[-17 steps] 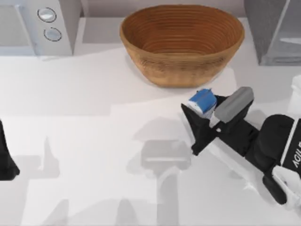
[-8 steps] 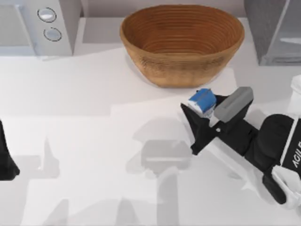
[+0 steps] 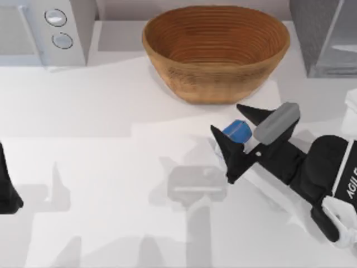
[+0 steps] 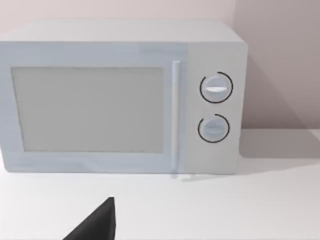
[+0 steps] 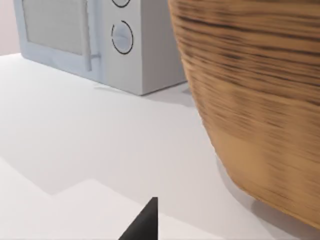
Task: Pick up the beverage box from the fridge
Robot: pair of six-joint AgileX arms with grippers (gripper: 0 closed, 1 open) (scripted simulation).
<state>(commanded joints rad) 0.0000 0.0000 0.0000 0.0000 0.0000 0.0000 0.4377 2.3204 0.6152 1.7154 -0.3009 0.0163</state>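
Observation:
The small blue beverage box (image 3: 236, 131) lies low between the spread fingers of my right gripper (image 3: 226, 118), just in front of the brown bowl. That gripper is open, one black finger on the bowl side of the box and one on the near side; I cannot tell whether either touches it. The dark grey fridge (image 3: 325, 38) stands at the table's far right corner, well away from the box. One dark fingertip (image 5: 143, 223) pokes into the right wrist view. My left arm (image 3: 6, 187) is parked at the table's left edge.
A large brown woven bowl (image 3: 216, 51) sits at the back centre, close to the right gripper, and looms in the right wrist view (image 5: 260, 100). A light grey microwave (image 3: 47, 28) with two knobs stands at the back left (image 4: 120, 97). The white table (image 3: 111, 167) stretches in front.
The right gripper's fingers have spread apart, letting go of the blue box, which now sits lower between them. The left arm has not moved.

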